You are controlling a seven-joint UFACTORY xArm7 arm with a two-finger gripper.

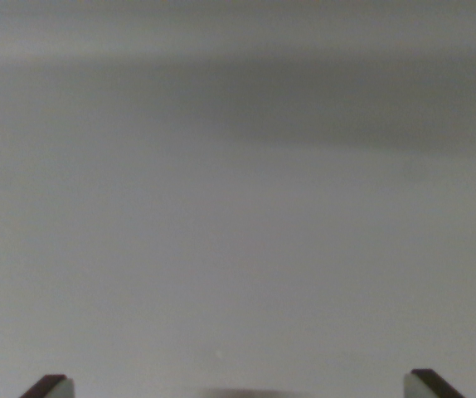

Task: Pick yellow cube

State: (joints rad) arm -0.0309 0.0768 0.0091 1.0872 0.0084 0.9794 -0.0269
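Observation:
No yellow cube shows in the wrist view. Only the two dark fingertips of my gripper (240,385) poke in at the bottom edge, one fingertip (49,386) at the wrist view's left and the other at its right. They stand far apart with nothing between them, so the gripper is open. Below and ahead lies a plain grey surface (238,249), blurred and featureless.
A broad soft shadow band (346,108) crosses the upper part of the grey surface. A faint dark smudge sits at the bottom middle edge between the fingertips.

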